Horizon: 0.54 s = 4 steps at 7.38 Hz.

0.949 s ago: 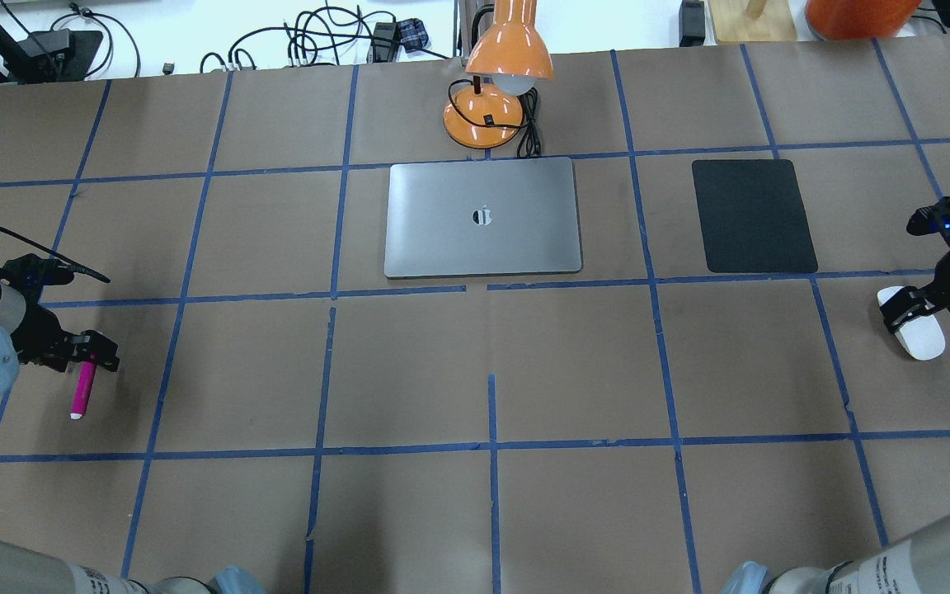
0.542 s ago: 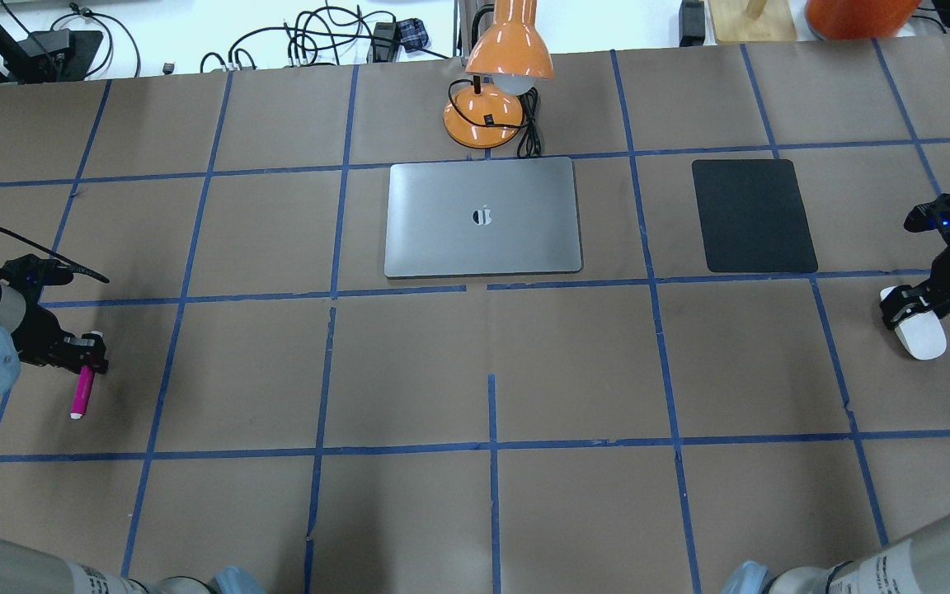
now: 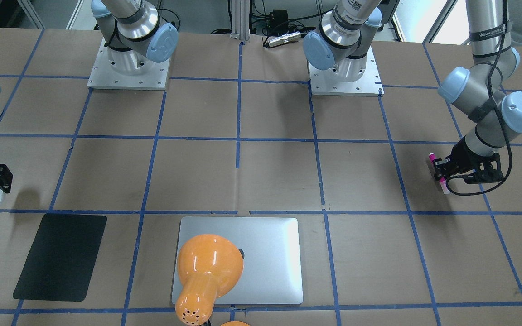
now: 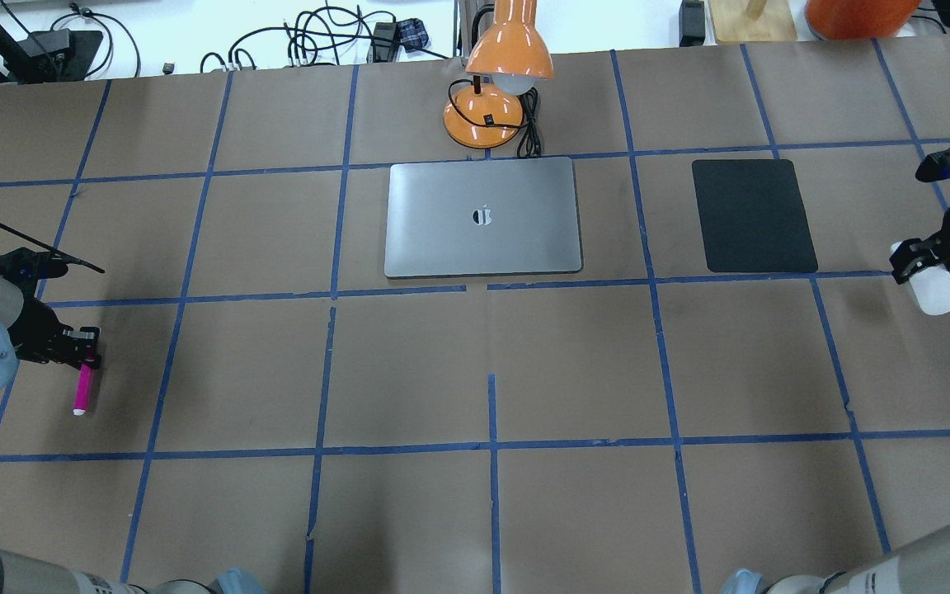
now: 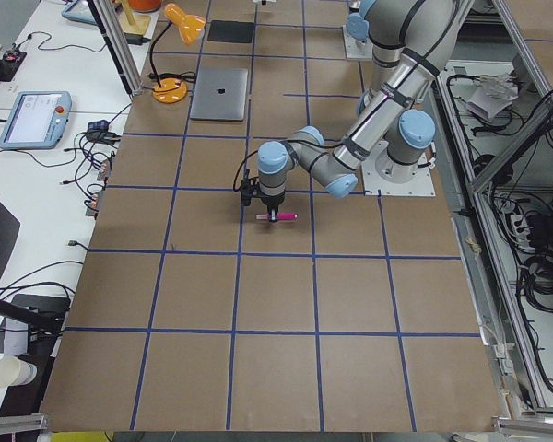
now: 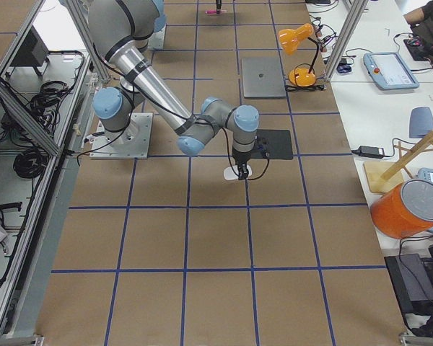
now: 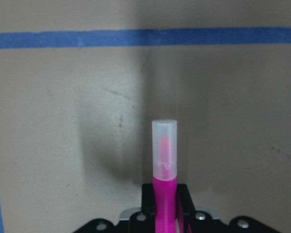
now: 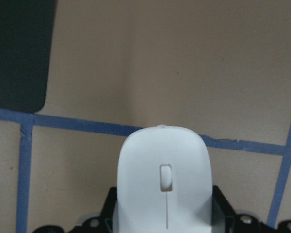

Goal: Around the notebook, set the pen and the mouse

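Left pincer (image 4: 87,356): closed on the pen (image 4: 82,389). It holds the pen near the magenta end, and the pale cap end sticks out away from the robot.
Pen, hidden parts: in the left wrist view the gripped end goes down between the dark fingers and is cut off by the lower edge. In the front-facing view only small pink pieces show on both sides of the pincer.
Pen, place: at the far left of the counter (image 4: 409,371), well apart from the notebook (image 4: 483,219). Its shadow in the wrist view lies to one side of it, so it seems to be off the surface.
Right pincer (image 4: 910,262): clamped on the mouse (image 4: 934,292), with one finger on each long side.
Mouse, hidden parts: from overhead the pincer covers its far end, and the arm is cut off by the right edge. In the right wrist view its rear part runs out of the frame.
Mouse, place: at the far right, beyond the black pad (image 4: 754,216) as seen from the notebook, and over a blue tape line. Its shadow lies apart from it.
Notebook: closed and flat at the middle far side of the counter. In the front-facing view the orange lamp (image 4: 508,49) covers its near corner and most of the logo.
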Available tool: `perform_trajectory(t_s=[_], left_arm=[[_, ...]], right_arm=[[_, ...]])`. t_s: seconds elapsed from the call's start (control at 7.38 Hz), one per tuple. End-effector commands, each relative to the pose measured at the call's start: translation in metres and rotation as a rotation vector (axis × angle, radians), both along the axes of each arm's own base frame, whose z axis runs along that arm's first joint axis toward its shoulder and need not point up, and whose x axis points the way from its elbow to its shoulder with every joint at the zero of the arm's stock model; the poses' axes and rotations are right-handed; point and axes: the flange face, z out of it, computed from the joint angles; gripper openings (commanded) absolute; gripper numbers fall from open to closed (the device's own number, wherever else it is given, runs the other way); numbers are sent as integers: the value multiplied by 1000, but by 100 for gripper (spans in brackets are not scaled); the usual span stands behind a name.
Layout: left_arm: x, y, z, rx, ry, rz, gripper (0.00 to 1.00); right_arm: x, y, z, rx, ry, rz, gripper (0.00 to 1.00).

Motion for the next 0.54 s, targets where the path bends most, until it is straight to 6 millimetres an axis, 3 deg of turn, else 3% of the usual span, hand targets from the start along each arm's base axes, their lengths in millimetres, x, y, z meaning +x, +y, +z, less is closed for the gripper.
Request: perform_trajectory(t_s=[0.0,0.14,0.27,0.41], left_arm=[[-69,-13,26,17,1,284,0],[-117,-26,37,4,-8,387,0],[-162,-32,40,5,-14,491,0],[-204,-37,47,-16,-14,564,0]], right_arm=[[115,-62,40,-55,-6,-87,44],[170,-87,25,-56,-17,-154,44],[180,-105,-5,-28,-28,-170,46],[176,-121,-32,-3,-29,-177,46]])
